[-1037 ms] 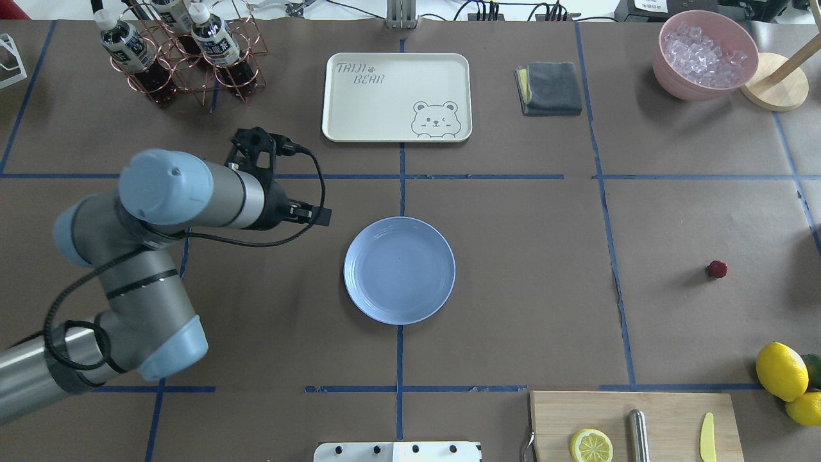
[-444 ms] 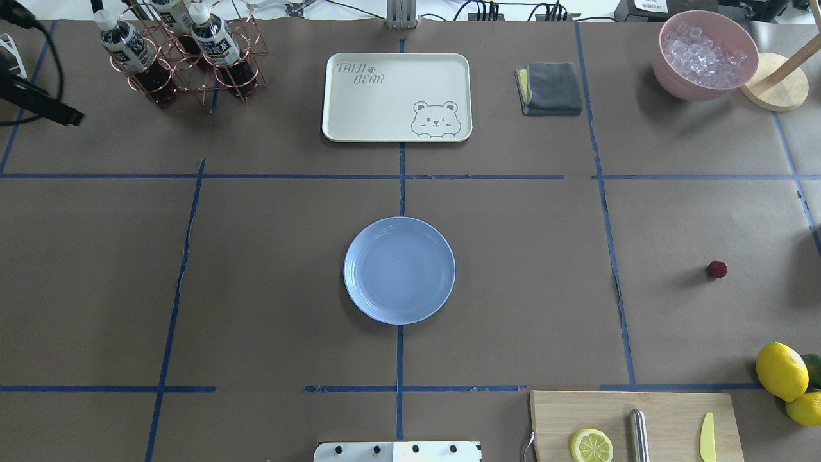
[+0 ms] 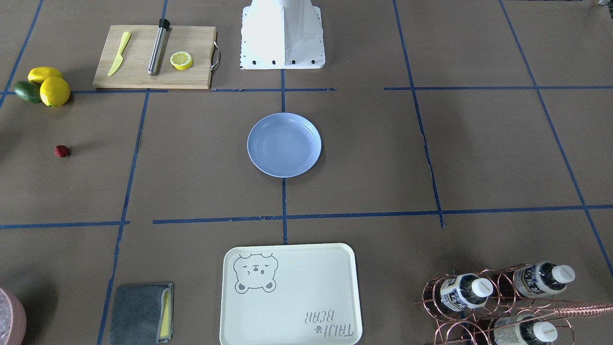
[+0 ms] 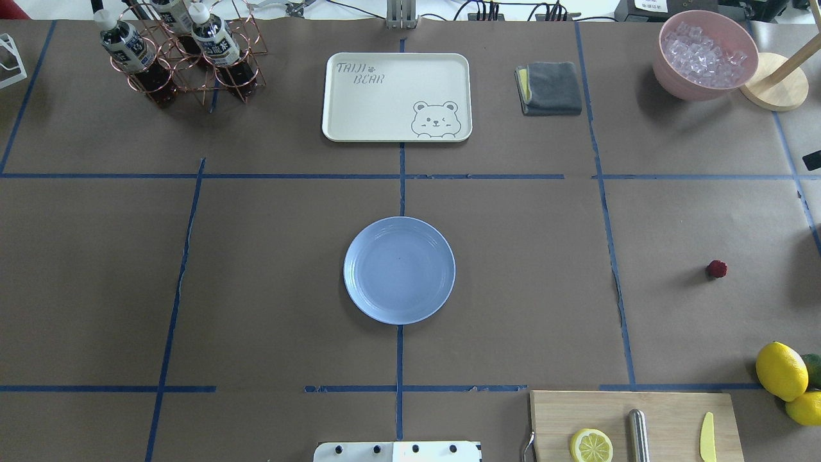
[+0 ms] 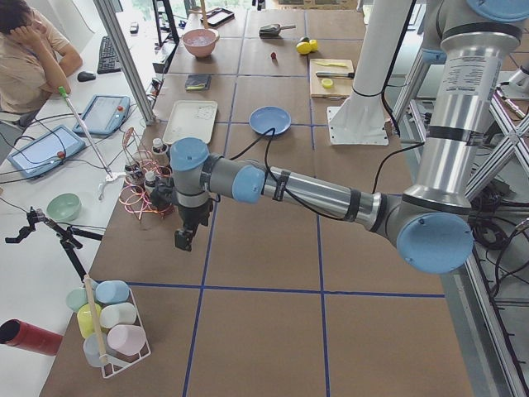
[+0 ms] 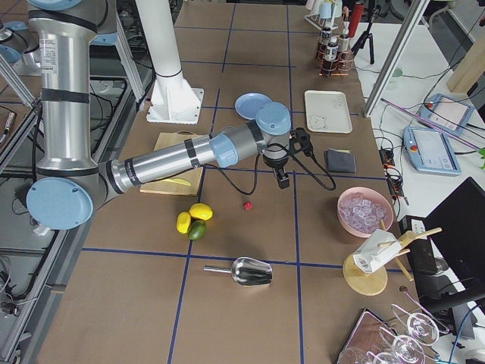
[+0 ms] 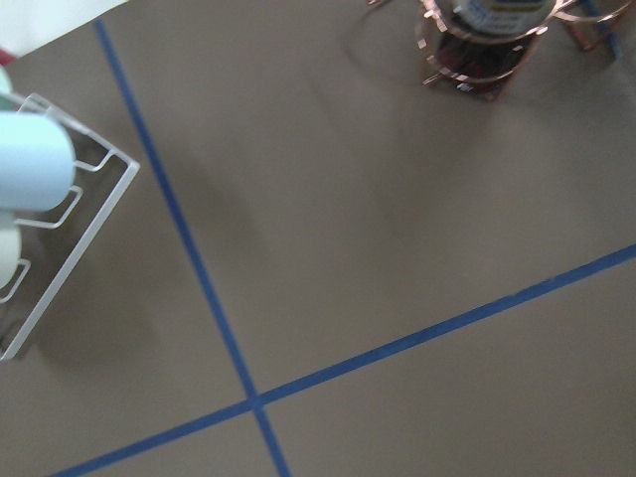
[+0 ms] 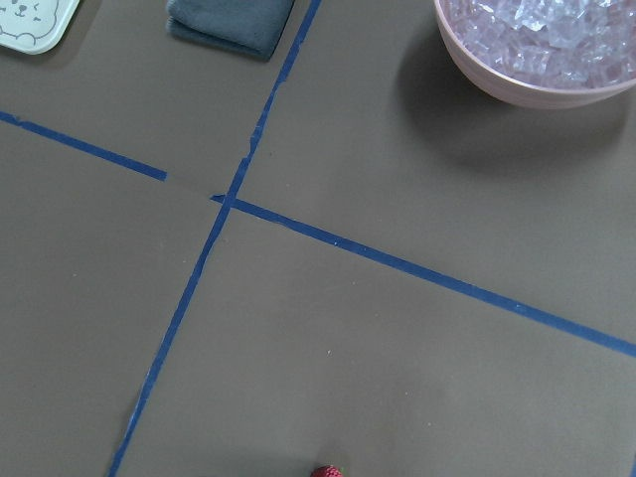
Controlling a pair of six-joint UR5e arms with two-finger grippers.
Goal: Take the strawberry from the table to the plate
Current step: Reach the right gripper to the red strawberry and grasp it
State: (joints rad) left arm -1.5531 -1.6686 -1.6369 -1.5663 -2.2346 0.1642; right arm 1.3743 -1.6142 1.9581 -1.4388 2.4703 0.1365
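The strawberry (image 4: pixel 716 269) (image 3: pixel 61 151) (image 6: pixel 247 205) lies alone on the brown table (image 4: pixel 256 289) at the robot's right; it also shows at the bottom edge of the right wrist view (image 8: pixel 325 471). The light blue plate (image 4: pixel 399 269) (image 3: pixel 284 144) sits bare at the table's centre. My right gripper (image 6: pixel 283 180) hangs above the table a little past the strawberry, toward the grey cloth; I cannot tell whether it is open or shut. My left gripper (image 5: pixel 183 240) hangs over the table's left end beside the bottle rack (image 5: pixel 145 186); it is open.
A cream bear tray (image 4: pixel 396 96), grey cloth (image 4: pixel 549 88) and pink ice bowl (image 4: pixel 704 54) line the far side. Lemons (image 4: pixel 781 371) and a cutting board (image 4: pixel 635 423) sit near right. A cup rack (image 5: pixel 107 327) stands at the left end, a person (image 5: pixel 25 58) beyond.
The left arm swung from the table's left-middle out past the left edge and has left the overhead view. A dark sliver now shows at that view's right edge.
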